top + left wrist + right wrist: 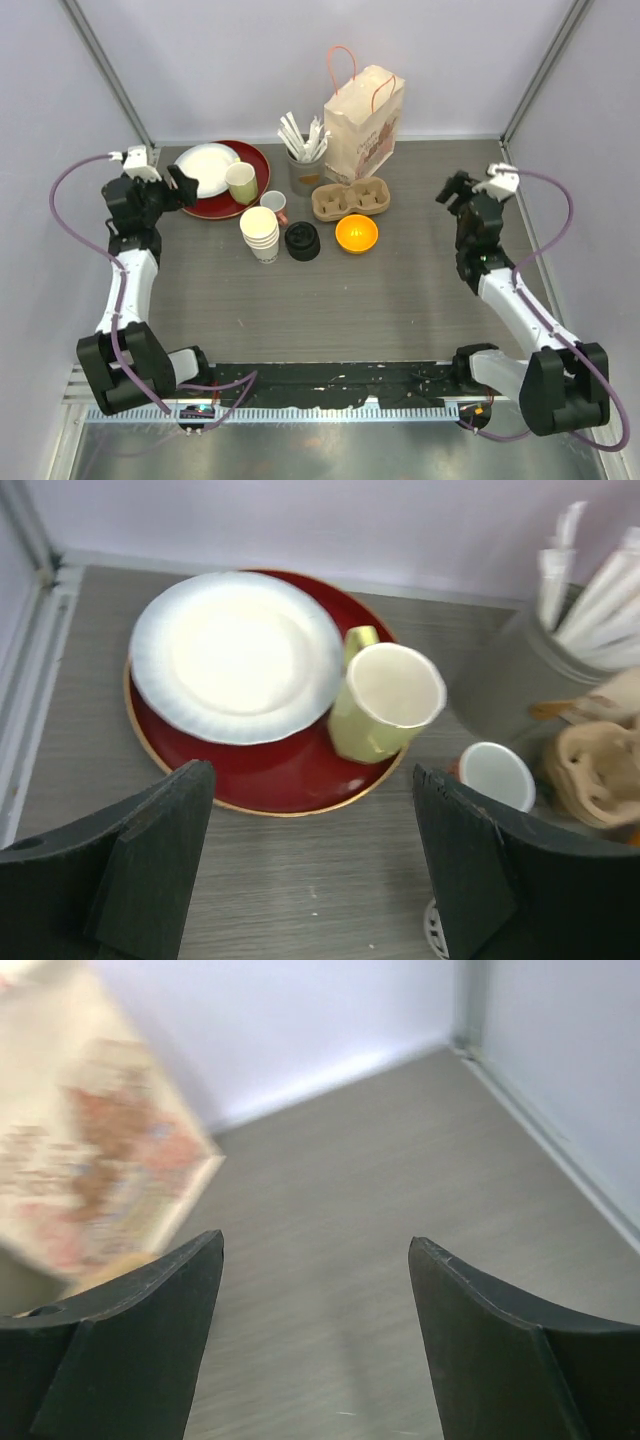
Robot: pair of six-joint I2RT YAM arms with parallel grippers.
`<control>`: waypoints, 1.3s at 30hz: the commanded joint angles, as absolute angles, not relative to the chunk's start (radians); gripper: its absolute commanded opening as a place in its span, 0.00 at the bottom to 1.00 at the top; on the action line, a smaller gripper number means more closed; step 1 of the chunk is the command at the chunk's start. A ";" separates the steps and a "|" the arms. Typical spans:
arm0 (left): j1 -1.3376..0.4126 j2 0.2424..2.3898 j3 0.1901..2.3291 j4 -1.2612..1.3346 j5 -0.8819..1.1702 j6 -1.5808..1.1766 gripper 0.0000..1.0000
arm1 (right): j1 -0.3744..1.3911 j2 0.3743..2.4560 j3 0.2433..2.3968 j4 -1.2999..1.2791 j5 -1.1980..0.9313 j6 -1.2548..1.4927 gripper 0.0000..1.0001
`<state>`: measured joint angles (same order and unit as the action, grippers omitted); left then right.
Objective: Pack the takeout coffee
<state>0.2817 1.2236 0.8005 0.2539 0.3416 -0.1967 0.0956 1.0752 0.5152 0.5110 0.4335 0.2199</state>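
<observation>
Cream paper cups stand nested mid-table, with the black lids stacked just beside them, unfitted. Left gripper, jaws apart, hangs before the green mug. Right gripper, jaws apart, is well clear. Risk: the left gripper seizes the mug, or the nested cups lift together.

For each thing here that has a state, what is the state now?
Cream paper cups: nested, upright, unlidded.
Black plastic lids: stacked, on no cup.
Brown cardboard cup carrier: both wells empty.
Printed paper bag: standing.
Pale green mug: upright, empty.
Left gripper: open, empty.
Right gripper: open, empty.
</observation>
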 commanded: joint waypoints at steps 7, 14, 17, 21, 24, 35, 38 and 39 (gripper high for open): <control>0.276 1.186 1.264 -0.721 0.673 0.060 0.81 | 0.616 1.241 1.224 -0.218 0.322 0.242 0.71; 0.245 1.181 1.310 -0.861 0.686 0.094 0.78 | 0.814 1.483 1.513 -0.244 0.291 0.241 0.65; 0.238 1.189 1.301 -0.865 0.672 0.097 0.78 | 0.845 1.618 1.650 -0.313 0.272 0.236 0.65; 0.229 1.196 1.279 -0.853 0.669 0.097 0.78 | 0.861 1.764 1.776 -0.389 0.220 0.222 0.66; 0.224 1.198 1.267 -0.842 0.664 0.089 0.78 | 0.879 1.864 1.870 -0.452 0.199 0.203 0.55; 0.215 1.200 1.269 -0.834 0.686 0.081 0.78 | 0.940 2.082 2.101 -0.629 0.348 0.121 0.50; 0.215 1.204 1.273 -0.836 0.699 0.084 0.78 | 0.948 2.106 2.118 -0.635 0.330 0.106 0.45; 0.215 1.209 1.275 -0.833 0.699 0.084 0.78 | 0.951 2.115 2.125 -0.640 0.327 0.107 0.42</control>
